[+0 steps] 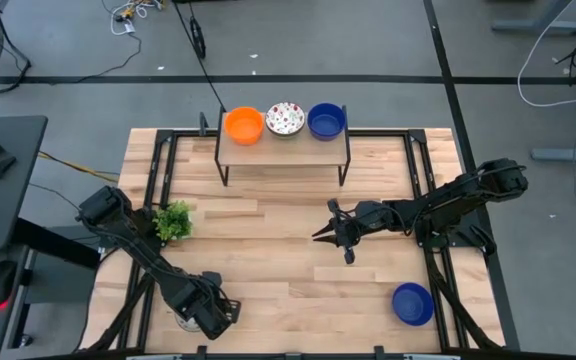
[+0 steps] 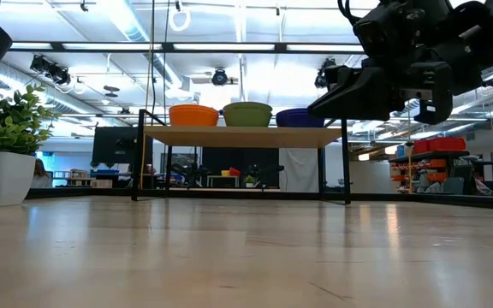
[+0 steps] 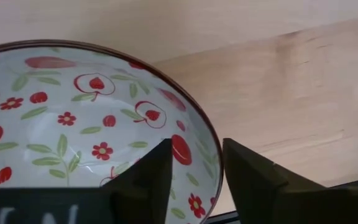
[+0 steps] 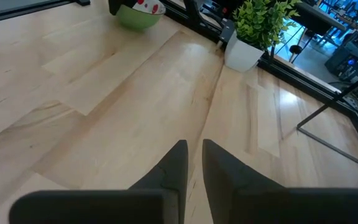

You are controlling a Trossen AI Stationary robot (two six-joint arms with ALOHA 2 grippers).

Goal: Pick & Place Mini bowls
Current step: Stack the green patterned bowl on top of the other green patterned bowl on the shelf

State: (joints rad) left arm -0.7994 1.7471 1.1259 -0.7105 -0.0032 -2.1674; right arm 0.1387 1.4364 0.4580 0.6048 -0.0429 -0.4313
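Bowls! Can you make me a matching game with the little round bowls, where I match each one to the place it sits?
Things:
1. solid orange round bowl
2. white round bowl with red and green speckles, on the shelf
3. solid blue round bowl away from the shelf
4. white round bowl with red flowers and green leaves

Places:
A. middle of the small wooden shelf
B. between the left gripper fingers
C. left end of the shelf
D. wooden table, near the right front corner

Pairs: 1-C, 2-A, 3-D, 4-B
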